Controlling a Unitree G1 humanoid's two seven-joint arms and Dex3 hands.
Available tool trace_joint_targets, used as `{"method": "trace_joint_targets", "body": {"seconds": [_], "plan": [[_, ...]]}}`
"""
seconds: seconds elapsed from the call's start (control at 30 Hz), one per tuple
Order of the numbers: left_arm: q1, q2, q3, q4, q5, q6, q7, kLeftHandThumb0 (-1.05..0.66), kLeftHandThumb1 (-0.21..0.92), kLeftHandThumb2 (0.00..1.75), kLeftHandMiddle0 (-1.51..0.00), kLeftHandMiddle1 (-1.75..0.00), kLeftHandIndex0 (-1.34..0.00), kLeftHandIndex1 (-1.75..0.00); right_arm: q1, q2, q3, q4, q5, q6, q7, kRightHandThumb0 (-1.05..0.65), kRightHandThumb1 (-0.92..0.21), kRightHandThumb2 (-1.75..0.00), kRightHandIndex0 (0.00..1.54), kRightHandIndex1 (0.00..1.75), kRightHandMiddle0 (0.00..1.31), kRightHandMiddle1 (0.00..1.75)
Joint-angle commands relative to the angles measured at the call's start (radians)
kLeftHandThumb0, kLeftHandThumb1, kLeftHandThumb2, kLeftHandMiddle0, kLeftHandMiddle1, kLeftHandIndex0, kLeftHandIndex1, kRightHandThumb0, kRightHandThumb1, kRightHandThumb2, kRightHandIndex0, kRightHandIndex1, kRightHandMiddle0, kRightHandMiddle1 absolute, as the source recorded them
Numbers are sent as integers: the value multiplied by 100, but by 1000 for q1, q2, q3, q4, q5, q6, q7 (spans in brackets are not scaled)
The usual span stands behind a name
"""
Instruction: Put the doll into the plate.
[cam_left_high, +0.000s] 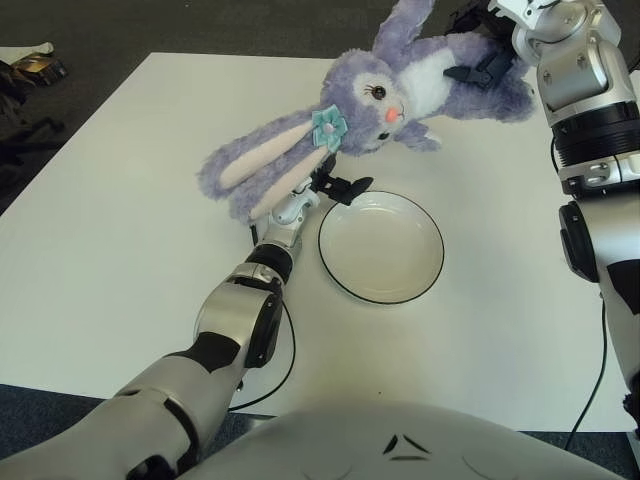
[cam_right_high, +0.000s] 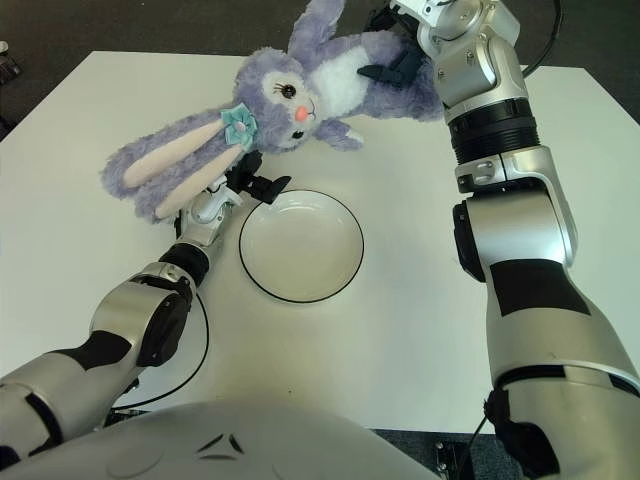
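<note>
Both hands engaged, right hand (cam_left_high: 490, 68) gripping doll (cam_left_high: 370, 105) body, left hand (cam_left_high: 325, 185) under its ear, fingers spread

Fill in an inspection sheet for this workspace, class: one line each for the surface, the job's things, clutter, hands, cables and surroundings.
Surface: white table.
Job's things: purple rabbit doll held above the table, beyond the plate; the plate holds nothing.
Clutter: nothing seen on the table.
Hands: right hand grips the doll's body; left hand sits under the doll's long ear, beside the plate's left rim, fingers partly hidden.
Cables: black cable loops beside the left arm; another hangs at the table's right edge.
Surroundings: dark floor; small items at far left.
</note>
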Motion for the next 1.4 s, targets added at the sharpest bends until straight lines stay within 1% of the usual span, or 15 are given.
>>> {"method": "trace_joint_targets", "body": {"seconds": [0.0, 0.17, 0.43, 0.57, 0.77, 0.9, 1.13, 1.37], "plan": [[46, -70, -14, -26, -10, -13, 6, -2, 8, 123, -11, -42, 0, 0, 6, 26, -7, -18, 25, -4, -12, 50, -23, -141, 67, 175, 92, 175], [47, -88, 4, -36, -41, -23, 20, 14, 5, 132, -11, -43, 0, 0, 4, 34, 1, 7, 27, -17, -6, 50, -24, -140, 66, 175, 94, 175], [35, -100, 8, -29, -39, -35, 88, 24, 3, 138, -10, -45, 0, 0, 22, 36, 12, -2, 24, -4, 4, 50, -25, -139, 66, 174, 98, 175], [33, -105, 3, -31, -47, -29, 92, 26, 3, 139, -11, -46, 0, 0, 23, 40, 13, 1, 25, 3, 9, 49, -25, -138, 66, 173, 98, 175], [35, -111, -3, -42, -48, -13, 106, 27, 4, 140, -10, -47, 0, 0, 34, 52, 6, 5, 33, 13, 5, 48, -28, -132, 65, 171, 97, 175], [33, -112, -6, -46, -38, -6, 135, 26, 5, 139, -9, -45, 0, 0, 43, 53, 4, 10, 38, -3, 0, 47, -30, -128, 64, 168, 90, 175], [22, -117, -5, -32, -15, 2, 222, 26, 7, 136, -9, -38, 0, 0, 51, 62, 4, 31, 51, -24, -11, 49, -25, -135, 68, 169, 84, 175], [14, -119, -9, -20, 15, -2, 304, 26, 7, 136, -13, -38, 0, 0, 50, 67, 0, 57, 60, -41, -19, 49, -25, -135, 68, 169, 80, 175]]}}
